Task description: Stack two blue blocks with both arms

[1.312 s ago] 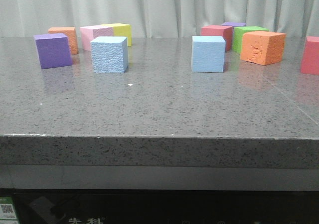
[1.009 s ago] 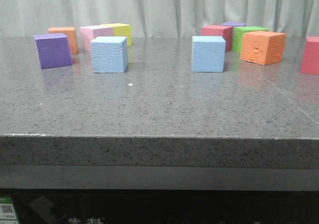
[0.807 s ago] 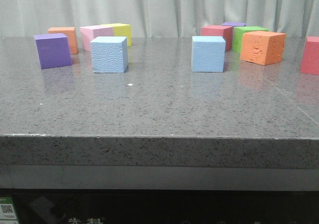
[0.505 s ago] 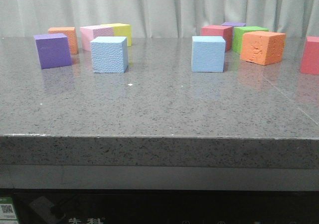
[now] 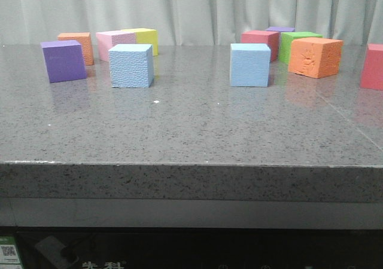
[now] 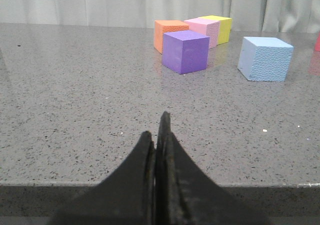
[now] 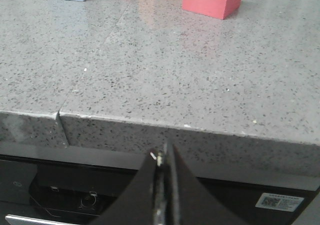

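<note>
Nothing has moved since the earlier frames: every cube sits where it did, and neither arm has entered the front view. The rough blue block (image 5: 131, 65) stands on the grey counter (image 5: 191, 125) at about 10 o'clock from the counter's middle, with the purple cube (image 5: 63, 60) just beside it toward 9 o'clock. The smoother blue block (image 5: 250, 64) stands well apart from it, at about 1 o'clock from the middle, with an orange cube (image 5: 315, 57) near it toward 3 o'clock. Both blue blocks rest flat and untouched. In the wrist views, the left fingers (image 6: 158, 135) are pressed together and hold nothing, low by the counter's near edge. The right fingers (image 7: 162, 160) are likewise closed and empty, just below that edge.
</note>
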Motion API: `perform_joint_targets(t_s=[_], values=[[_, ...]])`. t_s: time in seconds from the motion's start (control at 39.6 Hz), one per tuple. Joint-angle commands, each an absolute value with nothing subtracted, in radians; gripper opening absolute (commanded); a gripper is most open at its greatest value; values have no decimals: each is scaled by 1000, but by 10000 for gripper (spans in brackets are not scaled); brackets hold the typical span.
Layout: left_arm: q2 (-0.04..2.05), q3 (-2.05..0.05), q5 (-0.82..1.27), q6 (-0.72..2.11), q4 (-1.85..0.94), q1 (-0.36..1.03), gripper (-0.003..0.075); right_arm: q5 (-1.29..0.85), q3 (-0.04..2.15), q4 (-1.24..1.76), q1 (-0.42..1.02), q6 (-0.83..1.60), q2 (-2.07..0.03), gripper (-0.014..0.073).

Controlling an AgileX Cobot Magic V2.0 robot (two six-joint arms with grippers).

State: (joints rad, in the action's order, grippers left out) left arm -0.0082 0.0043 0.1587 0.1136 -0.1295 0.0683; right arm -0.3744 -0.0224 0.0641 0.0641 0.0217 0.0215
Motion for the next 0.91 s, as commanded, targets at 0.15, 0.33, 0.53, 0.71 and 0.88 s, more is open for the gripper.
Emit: perform_joint_targets(t_s=[0.15,0.33,0.53,0.71,0.88], values=[[-28,41,70,110,-138,69,-18,-215,-27,68,58,26,30,-63],[-28,41,70,110,-138,69,-18,-141,-27,68,58,26,30,-63],[-28,41,68,110,-138,69,-18,-141,-27,68,58,26,30,-63],[-28,41,37,110,-138,69,-18,-137,-27,68,58,26,30,-63],[-28,41,-36,110,-138,69,-18,-123,-27,69,58,26,30,-63]])
